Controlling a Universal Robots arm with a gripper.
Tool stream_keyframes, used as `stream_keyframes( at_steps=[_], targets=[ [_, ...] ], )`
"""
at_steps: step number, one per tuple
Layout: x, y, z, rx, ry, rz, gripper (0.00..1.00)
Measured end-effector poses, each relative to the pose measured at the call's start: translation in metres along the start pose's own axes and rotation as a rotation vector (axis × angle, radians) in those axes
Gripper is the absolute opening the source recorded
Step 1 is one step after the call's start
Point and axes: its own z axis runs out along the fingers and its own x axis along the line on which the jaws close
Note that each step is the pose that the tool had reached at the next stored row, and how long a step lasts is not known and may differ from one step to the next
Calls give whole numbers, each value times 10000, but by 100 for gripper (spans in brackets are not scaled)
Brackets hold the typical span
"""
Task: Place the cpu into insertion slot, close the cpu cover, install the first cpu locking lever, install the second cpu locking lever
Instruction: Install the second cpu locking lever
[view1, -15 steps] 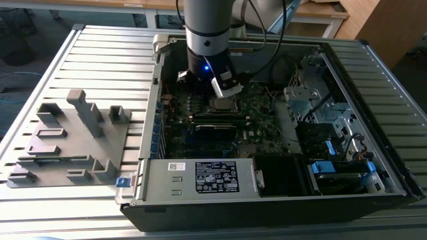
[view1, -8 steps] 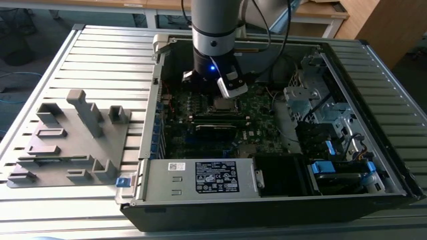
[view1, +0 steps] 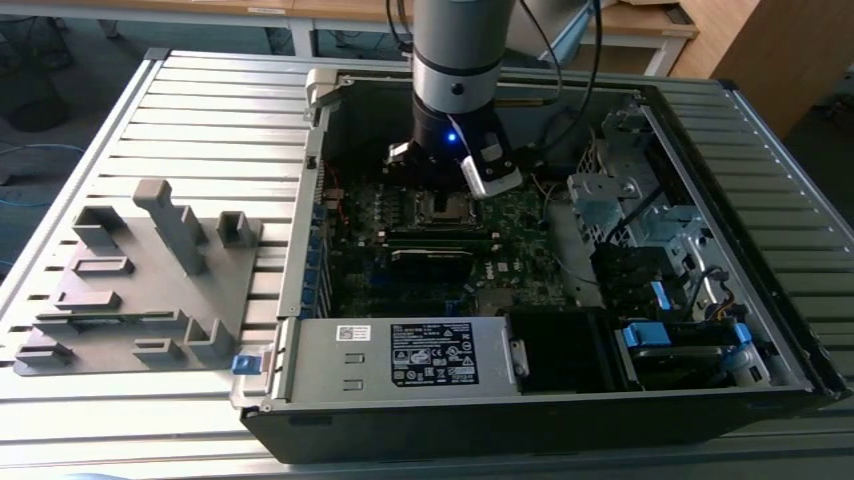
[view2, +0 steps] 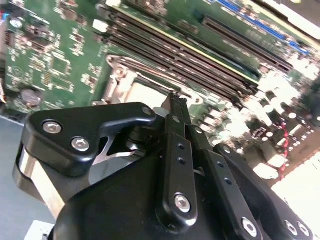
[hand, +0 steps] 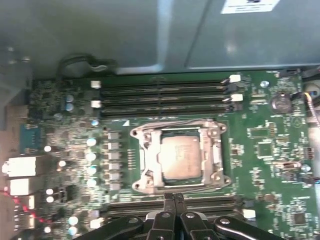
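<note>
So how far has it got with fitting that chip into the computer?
The cpu already lies in the insertion slot, and the cpu cover looks folded down around it, its window framing the chip. The tool hangs just beside the socket with its fingertips pressed together, holding nothing. Whether either locking lever is latched I cannot tell from these views, so the levers may be what remains.

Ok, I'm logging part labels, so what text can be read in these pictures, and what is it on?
Black label on the power supply box: print, not legible.
White sticker beside it: not legible.
White label in the first wrist view: not legible.
cpu top: faint marks, not legible.
</note>
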Motion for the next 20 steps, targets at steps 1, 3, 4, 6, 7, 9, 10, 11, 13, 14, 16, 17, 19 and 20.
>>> stream_keyframes(
  at_steps=[1, 3, 4, 6, 7, 9, 10, 11, 13, 14, 16, 17, 19, 20],
  targets=[
    [-15, 7, 3, 0, -1, 0, 11],
    [-21, 47, 13, 1, -1, 3, 11],
    [-21, 72, 18, 1, -1, 1, 11],
    [-21, 125, 30, 1, 0, 1, 11],
    [-20, 152, 35, 1, -1, 1, 11],
    [-27, 189, 47, 1, -1, 0, 11],
    [-43, 200, 55, -1, -1, 0, 11],
    [-61, 207, 61, 0, -1, 1, 11],
    [-89, 219, 74, 0, 0, 1, 11],
    [-90, 222, 76, -2, -1, 2, 11],
    [-90, 224, 77, 0, -1, 1, 11],
    [-90, 231, 77, 0, -1, 1, 11],
    [-89, 238, 78, 1, 0, 2, 11],
    [-89, 238, 78, 0, -1, 1, 11]
  ],
)
